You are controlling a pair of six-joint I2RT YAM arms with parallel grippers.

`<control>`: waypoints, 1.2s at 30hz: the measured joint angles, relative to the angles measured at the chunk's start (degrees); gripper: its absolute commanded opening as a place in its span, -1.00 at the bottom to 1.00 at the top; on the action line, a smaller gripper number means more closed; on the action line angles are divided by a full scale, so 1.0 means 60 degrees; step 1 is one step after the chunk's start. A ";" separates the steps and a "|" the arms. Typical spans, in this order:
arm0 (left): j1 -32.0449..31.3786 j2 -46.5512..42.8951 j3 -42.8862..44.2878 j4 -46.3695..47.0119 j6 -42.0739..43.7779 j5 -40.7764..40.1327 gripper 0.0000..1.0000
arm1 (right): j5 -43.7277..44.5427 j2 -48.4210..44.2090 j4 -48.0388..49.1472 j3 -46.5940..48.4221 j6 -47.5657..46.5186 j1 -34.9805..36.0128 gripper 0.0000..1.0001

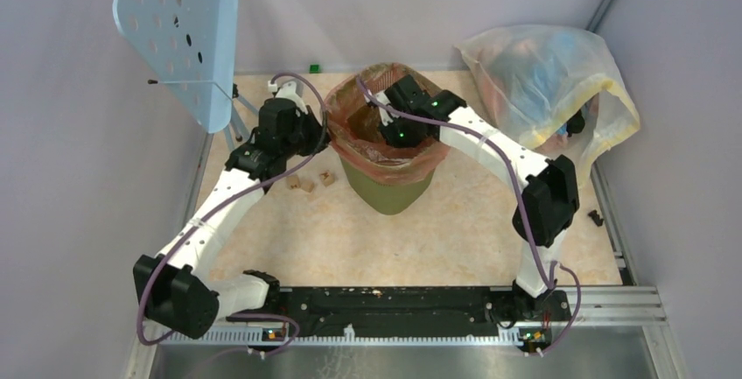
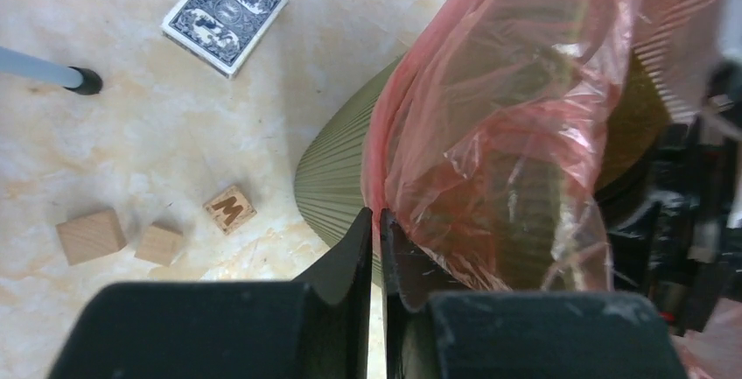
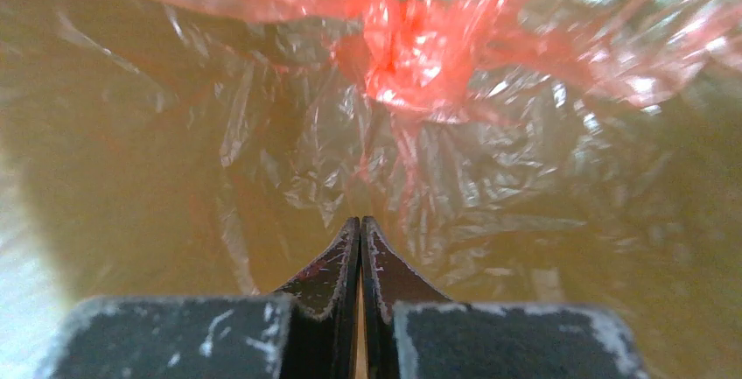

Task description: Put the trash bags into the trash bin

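**A:** Where is the trash bag sitting?

**B:** The red trash bag (image 1: 398, 167) is lining the trash bin (image 1: 385, 191), and its edge is hanging folded over the rim. The bin is standing at the far middle of the table (image 1: 455, 230).

**A:** What is the left gripper doing?

**B:** The left gripper (image 2: 377, 217) is sitting at the bin's left side. Its fingers are pressing almost together where the bag's edge is ending. I cannot tell whether any film is caught between them.

**A:** And the right gripper?

**B:** The right gripper (image 3: 360, 221) is hanging inside the lined bin with its fingers pressed together, pinching nothing visible.

**A:** Anything nearby?

**B:** Wooden blocks (image 2: 90, 235) are lying left of the bin, with a card deck (image 2: 224, 15) farther off.
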 measured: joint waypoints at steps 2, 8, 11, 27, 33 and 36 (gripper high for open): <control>0.0000 0.0084 -0.0171 0.0237 -0.0051 0.0178 -0.81 | -0.0076 0.0015 0.0244 -0.0623 0.0142 0.0004 -1.00; 0.0047 0.0390 -0.0452 0.0648 -0.0080 0.0503 -0.82 | -0.0124 0.0142 0.0827 -0.0980 0.0313 0.0000 -1.00; 0.0047 0.0470 -0.0459 0.0732 -0.0076 0.0616 -0.82 | -0.0131 0.0200 0.1013 -0.1111 0.0328 0.0000 -1.00; 0.0055 0.0601 -0.0463 0.0994 -0.0033 0.0823 -0.82 | -0.0022 0.1341 0.0856 -0.1603 0.0397 -0.0004 -1.00; 0.0055 0.0761 -0.0463 0.1144 -0.0044 0.1027 -0.82 | -0.0127 0.1464 0.0674 -0.1585 0.0397 -0.0004 -1.00; 0.0051 0.0831 -0.0463 0.1158 -0.0047 0.1137 -0.82 | -0.0131 0.1741 0.0306 -0.1392 0.0401 -0.0004 -1.00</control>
